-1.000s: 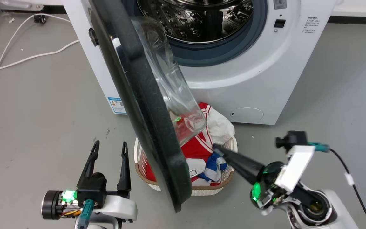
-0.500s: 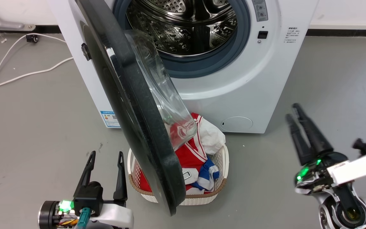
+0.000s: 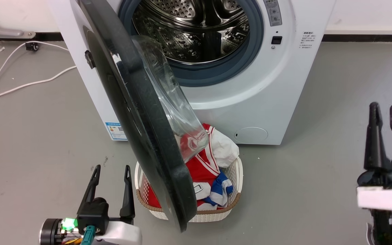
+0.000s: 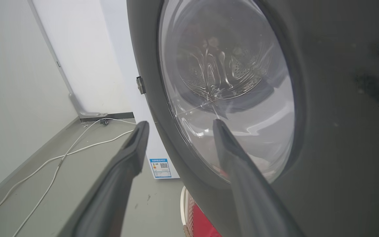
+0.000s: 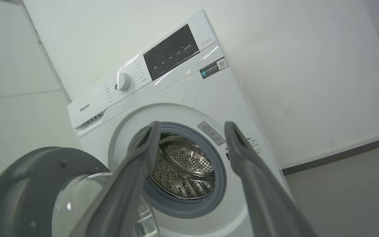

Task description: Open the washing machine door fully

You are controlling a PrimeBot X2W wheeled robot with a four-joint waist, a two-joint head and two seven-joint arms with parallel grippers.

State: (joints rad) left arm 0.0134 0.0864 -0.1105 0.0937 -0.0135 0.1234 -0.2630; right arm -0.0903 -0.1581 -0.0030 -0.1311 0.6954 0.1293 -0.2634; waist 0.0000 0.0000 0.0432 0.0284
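Your washing machine door (image 3: 151,143) stood swung out from the left side of the washing machine (image 3: 267,92). Its thin edge pointed at you. The clear glass bowl (image 3: 168,102) bulged out on the door's right side, toward the round opening. The shiny drum (image 3: 196,30) showed behind it.

The door's near bottom edge hung over a white basket (image 3: 238,166) full of red, white and blue clothes (image 3: 199,166). The basket sat on the floor right in front of the machine.

Your left gripper (image 3: 112,167) was near you, just left of the door's bottom edge and not touching it. Its two fingers were spread with nothing between them. In the left wrist view the door's dark front face was close on the right.

Your right gripper (image 3: 383,105) was far off to the right, well apart from the door. Its fingers were spread too and held nothing. Bare grey floor (image 3: 335,136) lay around it.

To the left of the door there was open floor, with a white cable (image 3: 29,83) on it far back by the wall.
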